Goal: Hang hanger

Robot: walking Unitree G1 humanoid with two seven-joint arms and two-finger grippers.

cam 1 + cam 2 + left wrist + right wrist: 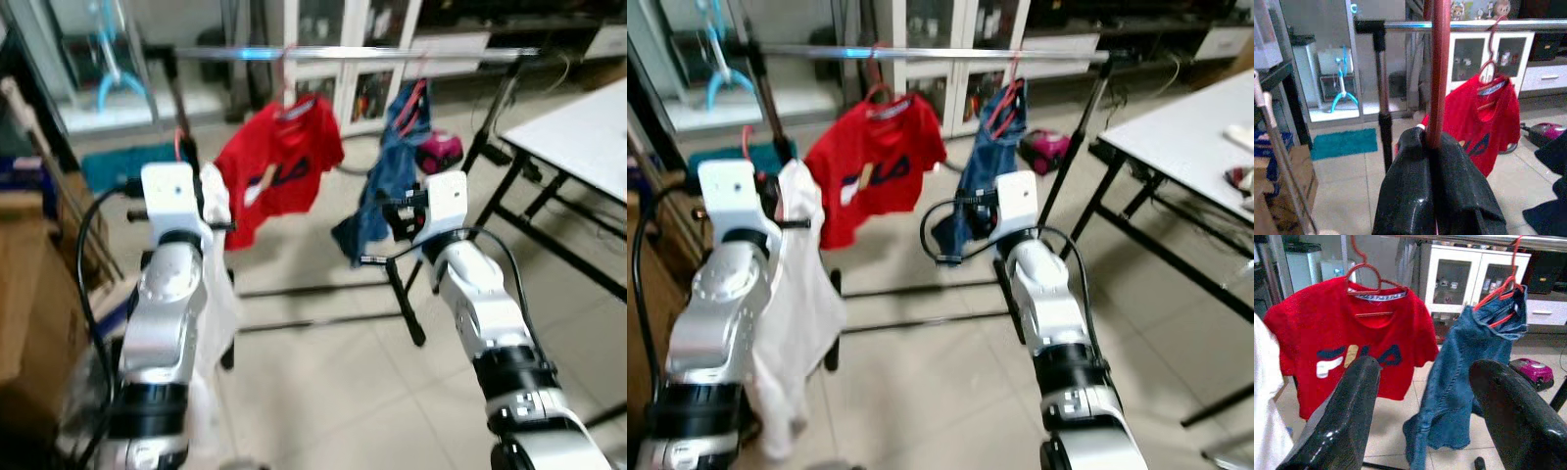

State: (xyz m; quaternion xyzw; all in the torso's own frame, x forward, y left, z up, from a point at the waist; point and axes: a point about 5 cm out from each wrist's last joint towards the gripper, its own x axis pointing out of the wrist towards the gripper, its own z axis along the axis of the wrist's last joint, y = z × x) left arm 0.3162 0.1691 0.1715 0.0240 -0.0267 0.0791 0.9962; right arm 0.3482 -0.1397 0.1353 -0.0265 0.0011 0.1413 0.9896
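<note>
1. In the left gripper [1437, 196], a thin red hanger [1440, 73] is standing upright, its shaft pinched tight between the two black fingers [1405, 191] and rising toward the rail above.
2. A white cloth garment [794, 294] is draping from that hanger down along the left silver arm, hanging beside the forearm toward the floor.
3. The right gripper [1422, 416] is hovering with its fingers spread wide and nothing between them, pointing at the hung clothes.
4. A long chrome clothes rail [921, 52] on black uprights is running across the room ahead of both arms.
5. A red short-sleeved T-shirt with a dark and white chest logo [1354, 345] is hanging from the rail on a red hanger, and a blue denim garment [1469, 377] is hanging beside it, apart from it.
6. Pale floor tiles [323, 382] are lying underneath; a teal mat [1344, 143] is resting near the wall.
7. A white-topped table with black legs [1176, 132] is standing at the robot's right, and white glass-doored cabinets [1469, 281] are lining the back wall.
</note>
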